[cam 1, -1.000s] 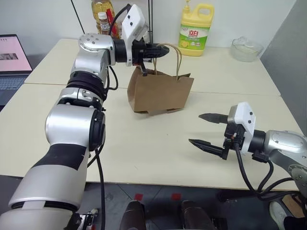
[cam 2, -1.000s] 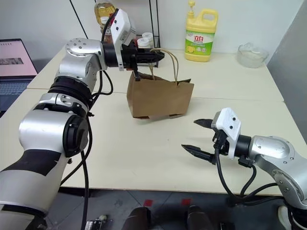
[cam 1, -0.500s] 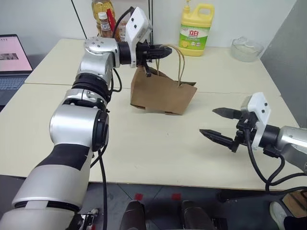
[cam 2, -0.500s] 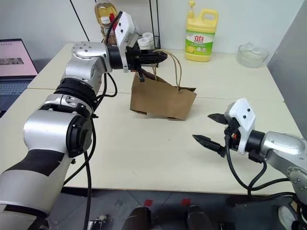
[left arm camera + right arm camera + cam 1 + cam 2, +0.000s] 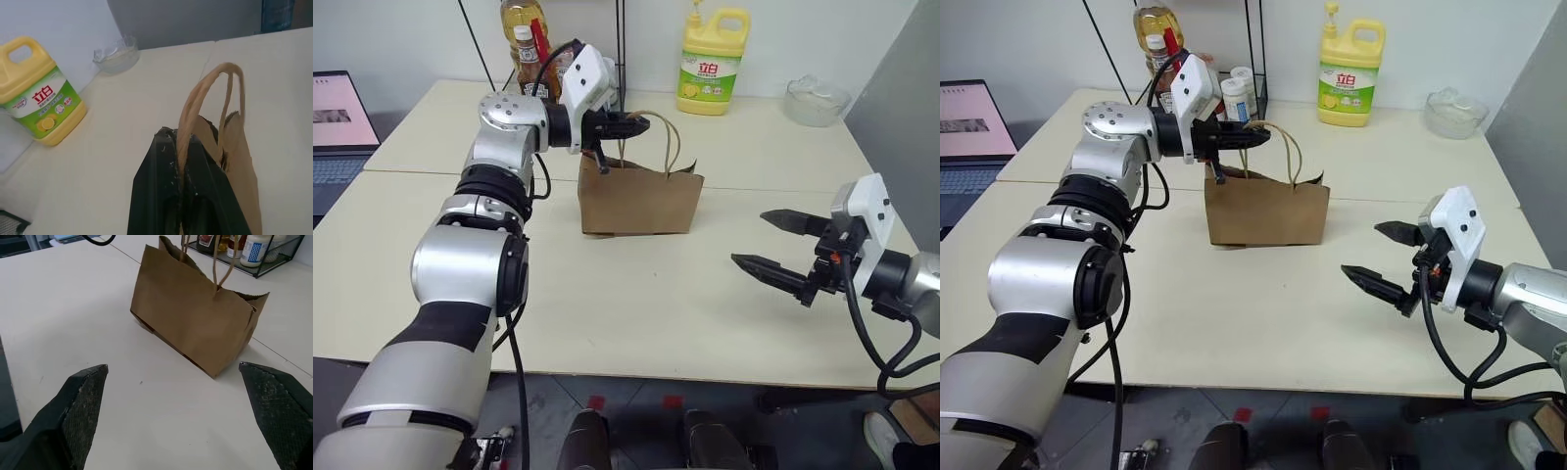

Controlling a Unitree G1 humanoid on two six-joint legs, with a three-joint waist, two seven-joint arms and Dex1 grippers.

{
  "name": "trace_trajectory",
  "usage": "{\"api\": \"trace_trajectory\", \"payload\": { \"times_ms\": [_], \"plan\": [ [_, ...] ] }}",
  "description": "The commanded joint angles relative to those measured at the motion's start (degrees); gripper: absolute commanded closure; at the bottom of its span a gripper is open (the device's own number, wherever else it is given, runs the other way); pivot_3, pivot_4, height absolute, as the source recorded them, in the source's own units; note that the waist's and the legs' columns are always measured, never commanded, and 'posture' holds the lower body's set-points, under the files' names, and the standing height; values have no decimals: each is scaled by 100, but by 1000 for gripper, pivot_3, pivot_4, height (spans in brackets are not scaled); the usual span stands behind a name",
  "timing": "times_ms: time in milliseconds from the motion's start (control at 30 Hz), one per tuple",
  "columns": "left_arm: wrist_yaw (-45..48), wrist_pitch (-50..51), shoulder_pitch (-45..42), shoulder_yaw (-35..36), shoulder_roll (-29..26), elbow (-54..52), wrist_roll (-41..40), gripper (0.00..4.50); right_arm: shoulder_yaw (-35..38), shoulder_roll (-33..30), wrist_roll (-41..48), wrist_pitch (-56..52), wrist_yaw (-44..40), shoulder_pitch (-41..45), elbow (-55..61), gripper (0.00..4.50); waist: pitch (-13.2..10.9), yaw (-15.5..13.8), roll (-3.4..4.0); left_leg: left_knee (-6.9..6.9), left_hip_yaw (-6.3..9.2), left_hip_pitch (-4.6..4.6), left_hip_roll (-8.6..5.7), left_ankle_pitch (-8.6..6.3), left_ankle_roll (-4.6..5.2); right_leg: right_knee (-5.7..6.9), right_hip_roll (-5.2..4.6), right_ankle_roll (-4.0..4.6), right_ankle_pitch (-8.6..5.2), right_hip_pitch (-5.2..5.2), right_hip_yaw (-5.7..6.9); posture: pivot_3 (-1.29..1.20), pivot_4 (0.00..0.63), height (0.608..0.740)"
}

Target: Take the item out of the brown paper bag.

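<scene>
The brown paper bag (image 5: 639, 201) stands upright on the cream table (image 5: 636, 304), a little behind the middle. My left gripper (image 5: 636, 124) hovers just above the bag's left top edge, shut on one thin loop handle (image 5: 205, 93); the other handle arches free beside it. The item is hidden inside the bag. My right gripper (image 5: 751, 237) is open and empty, well above the table to the right of the bag, pointing toward it. From the right wrist, the bag (image 5: 195, 318) lies ahead between the spread fingers (image 5: 83, 396).
A yellow detergent jug (image 5: 712, 61) and a glass bowl (image 5: 816, 100) stand at the table's back right. Bottles (image 5: 524, 39) crowd a wire rack behind the bag. A laptop (image 5: 337, 117) sits far left. A grey partition borders the right edge.
The bag, lifted and tilted before, has come down and now stands level. My left gripper sank slightly with the handle. My right gripper drew away to the right and rose a little.
</scene>
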State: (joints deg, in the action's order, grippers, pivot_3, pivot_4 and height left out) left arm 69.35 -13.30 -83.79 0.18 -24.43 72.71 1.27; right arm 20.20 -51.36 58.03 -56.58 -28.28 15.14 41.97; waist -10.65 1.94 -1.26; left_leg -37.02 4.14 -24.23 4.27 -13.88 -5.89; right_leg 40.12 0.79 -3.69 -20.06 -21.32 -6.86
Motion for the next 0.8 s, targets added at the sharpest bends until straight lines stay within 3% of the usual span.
{"api": "trace_trajectory", "payload": {
  "times_ms": [33,267,400,633,800],
  "plan": [
    [-84,-220,-32,-25,-71,-123,75,4486,76,-80,145,79,62,45,164,0,0,0,0,0,0,0,0,0,1,1,0,0,0,0,0,0,150,740],
    [-281,-261,-37,-9,-128,-83,224,4486,18,-116,184,113,74,62,142,0,0,0,0,-2,1,1,-1,3,7,8,0,0,0,0,0,0,150,740],
    [-123,-127,-55,50,-152,-95,168,3618,-58,-117,176,141,68,74,133,0,0,0,0,-3,2,2,-2,4,8,12,0,0,0,0,0,0,150,740],
    [275,-80,30,95,-368,-314,71,1443,-116,-84,217,163,87,83,179,0,0,9,0,-4,3,4,-3,5,11,21,0,0,0,-1,0,0,150,740],
    [497,97,216,152,-656,-600,-43,1443,-249,-35,228,214,91,133,184,0,0,38,0,-4,3,10,-3,7,13,31,0,0,0,-1,0,0,150,740]
  ]
}}
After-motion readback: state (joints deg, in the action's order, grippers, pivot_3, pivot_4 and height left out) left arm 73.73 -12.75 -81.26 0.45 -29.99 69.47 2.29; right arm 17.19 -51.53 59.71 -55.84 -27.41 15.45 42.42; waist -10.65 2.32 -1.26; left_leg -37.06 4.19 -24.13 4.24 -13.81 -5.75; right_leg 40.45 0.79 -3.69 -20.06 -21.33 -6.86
